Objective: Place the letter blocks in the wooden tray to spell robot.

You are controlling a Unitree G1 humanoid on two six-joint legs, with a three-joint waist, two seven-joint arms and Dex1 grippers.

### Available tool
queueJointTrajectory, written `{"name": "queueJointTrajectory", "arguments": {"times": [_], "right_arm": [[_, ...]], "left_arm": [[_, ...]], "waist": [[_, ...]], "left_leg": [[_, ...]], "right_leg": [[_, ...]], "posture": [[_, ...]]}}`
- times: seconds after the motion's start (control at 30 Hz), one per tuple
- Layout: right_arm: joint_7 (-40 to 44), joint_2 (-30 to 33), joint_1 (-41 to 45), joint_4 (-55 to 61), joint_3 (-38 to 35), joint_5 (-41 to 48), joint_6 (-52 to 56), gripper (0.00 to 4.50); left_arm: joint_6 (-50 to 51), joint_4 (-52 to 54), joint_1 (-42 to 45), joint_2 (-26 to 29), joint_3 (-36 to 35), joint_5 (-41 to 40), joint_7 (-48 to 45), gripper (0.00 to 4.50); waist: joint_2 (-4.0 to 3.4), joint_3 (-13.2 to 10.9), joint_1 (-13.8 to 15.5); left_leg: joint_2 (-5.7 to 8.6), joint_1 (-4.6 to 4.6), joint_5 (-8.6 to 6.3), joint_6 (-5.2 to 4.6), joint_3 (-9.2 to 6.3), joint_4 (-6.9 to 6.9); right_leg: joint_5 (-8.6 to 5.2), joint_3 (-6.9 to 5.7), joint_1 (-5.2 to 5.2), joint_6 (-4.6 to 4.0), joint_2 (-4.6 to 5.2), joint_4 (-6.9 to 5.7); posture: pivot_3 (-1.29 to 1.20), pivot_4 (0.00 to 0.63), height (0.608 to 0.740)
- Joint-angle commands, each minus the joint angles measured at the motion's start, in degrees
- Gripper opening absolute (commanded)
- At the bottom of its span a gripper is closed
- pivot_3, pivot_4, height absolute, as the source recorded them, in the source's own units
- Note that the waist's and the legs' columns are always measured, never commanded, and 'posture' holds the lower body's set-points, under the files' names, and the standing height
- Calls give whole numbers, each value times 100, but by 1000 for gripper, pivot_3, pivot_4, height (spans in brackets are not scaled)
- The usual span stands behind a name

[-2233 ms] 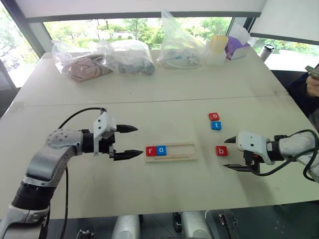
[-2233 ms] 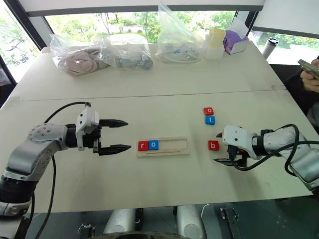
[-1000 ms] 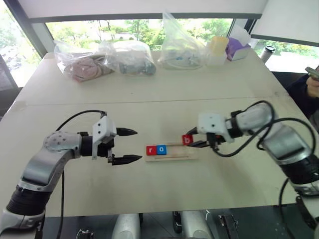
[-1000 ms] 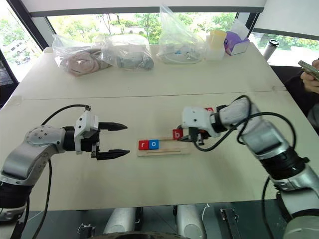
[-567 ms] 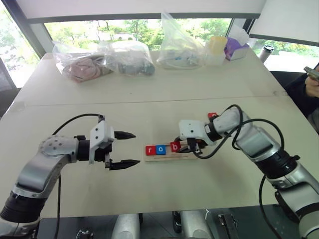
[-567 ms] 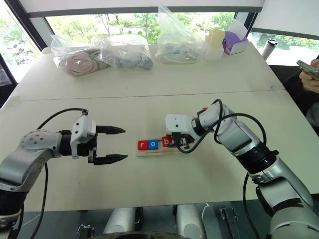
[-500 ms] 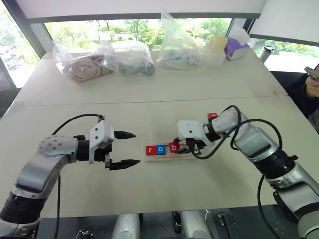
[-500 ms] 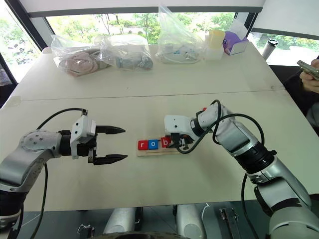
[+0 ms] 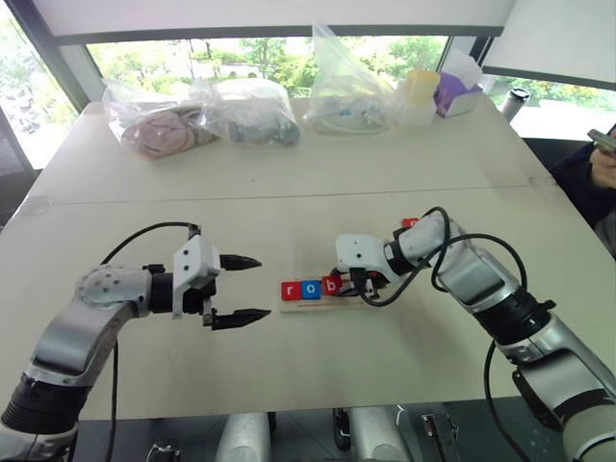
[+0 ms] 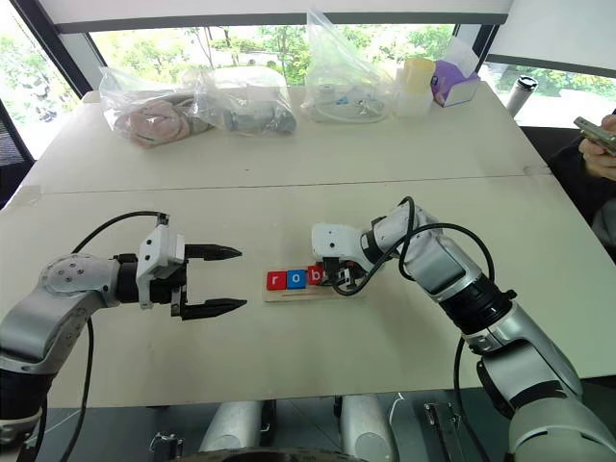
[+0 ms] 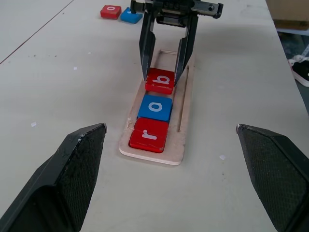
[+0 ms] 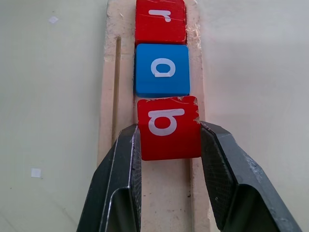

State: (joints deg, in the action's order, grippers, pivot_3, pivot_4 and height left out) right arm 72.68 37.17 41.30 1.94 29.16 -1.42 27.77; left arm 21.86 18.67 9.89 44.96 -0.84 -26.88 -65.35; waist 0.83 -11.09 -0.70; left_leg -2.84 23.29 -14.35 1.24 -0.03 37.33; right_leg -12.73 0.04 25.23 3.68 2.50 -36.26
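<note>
The right gripper (image 12: 169, 133) is clamped on the red b block (image 12: 169, 128), one black finger on each side, holding it at the wooden tray (image 11: 186, 101) directly behind the blue o block (image 11: 155, 107) and the red r block (image 11: 149, 135), which lie in the slot. The left gripper (image 9: 248, 289) hangs with its jaws spread wide and nothing between them, just off the tray's r end. The remaining red o block (image 11: 111, 11) and blue t block (image 11: 130, 16) lie together on the pale table (image 9: 289, 375), well apart from the tray. Clear plastic bags (image 9: 250, 111) line the far edge under bright windows (image 9: 241, 53). Two seconds ago the b block lay on the table; now it has come to the tray, while the left gripper stays put.
</note>
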Motion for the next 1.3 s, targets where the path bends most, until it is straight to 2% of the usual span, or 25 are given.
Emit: {"name": "queueJointTrajectory", "arguments": {"times": [0.03,0.4,0.6,0.63,0.8,0.87,0.97,1.13,1.3], "right_arm": [[69,-28,109,148,-36,10,-8,1119],[98,-54,89,247,-44,8,82,1119],[97,-71,99,269,-52,24,121,4261],[101,-73,105,286,-58,34,142,4392],[-3,-128,246,302,-297,164,260,4392],[-339,-199,363,87,-502,68,138,4392],[-1273,-406,591,-402,-908,-162,280,4392],[-2861,-685,794,-837,-1673,-477,1551,4392],[-3830,-734,637,-716,-2074,-671,2947,4392]], "left_arm": [[-135,48,70,-2,-73,-25,7,4500],[-53,94,201,-25,-8,-32,110,4500],[39,108,313,-28,13,-55,148,4500],[60,126,321,-27,13,-62,159,4500],[179,223,374,-32,26,-93,234,4500],[234,270,392,-38,33,-105,261,4500],[292,318,426,-66,62,-106,304,4500],[291,306,439,-99,87,-94,341,4500],[175,168,445,-128,119,-52,293,4500]], "waist": [[0,0,0],[0,0,2],[0,0,-1],[0,0,-4],[0,0,-4],[0,0,-7],[2,1,-7],[2,1,18],[1,1,2]], "left_leg": [[0,0,0,0,0,0],[0,0,0,0,0,0],[0,0,0,0,-1,0],[0,0,0,0,-1,0],[0,-1,0,0,-3,0],[0,-1,0,0,-3,0],[0,-1,2,4,-2,1],[0,0,5,8,-4,0],[1,3,5,8,-3,-3]], "right_leg": [[0,0,0,0,0,0],[0,0,0,1,0,0],[2,0,-1,3,0,-1],[2,0,-1,4,0,-1],[6,0,0,11,-1,-3],[6,0,0,11,-1,-3],[8,0,0,10,-1,-4],[8,0,0,10,-1,-6],[9,0,3,12,2,-5]], "posture": [[0,150,740],[0,150,740],[0,150,740],[0,150,740],[0,150,740],[0,150,740],[0,150,740],[0,150,740],[0,150,740]]}}
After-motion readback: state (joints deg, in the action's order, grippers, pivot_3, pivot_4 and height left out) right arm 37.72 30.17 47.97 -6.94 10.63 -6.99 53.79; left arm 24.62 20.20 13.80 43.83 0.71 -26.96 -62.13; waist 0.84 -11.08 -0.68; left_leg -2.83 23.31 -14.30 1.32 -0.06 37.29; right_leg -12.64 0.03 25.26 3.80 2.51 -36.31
